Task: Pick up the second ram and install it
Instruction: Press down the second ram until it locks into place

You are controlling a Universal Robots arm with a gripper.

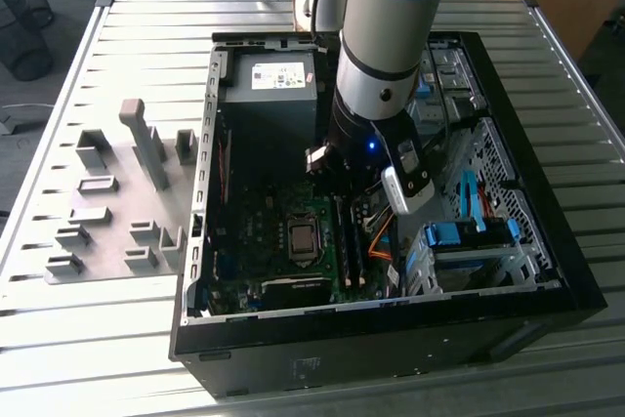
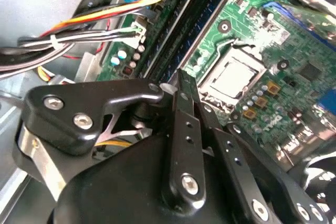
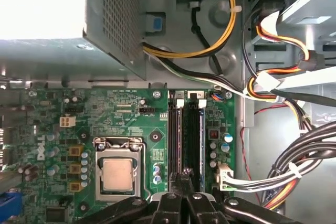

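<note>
The second ram (image 2: 208,22) is a blue-green strip standing in the slot nearer the CPU socket (image 2: 231,77), beside a darker stick (image 2: 176,22). In the exterior view the ram (image 1: 344,253) lies just to the right of the socket (image 1: 303,239). In the first wrist view its thin edge (image 3: 175,140) runs along the left slot. My gripper (image 3: 185,174) hangs over the near end of the two slots, shut with nothing between its fingers (image 2: 184,108). In the exterior view the gripper (image 1: 343,204) reaches down into the open case below the wrist.
The open computer case (image 1: 547,192) lies on a slatted metal table. A power supply (image 1: 269,95) fills its far left corner. Cable bundles (image 3: 273,82) run beside the slots. A blue drive bracket (image 1: 469,236) is at the exterior view's right, a grey fixture tray (image 1: 117,202) at its left.
</note>
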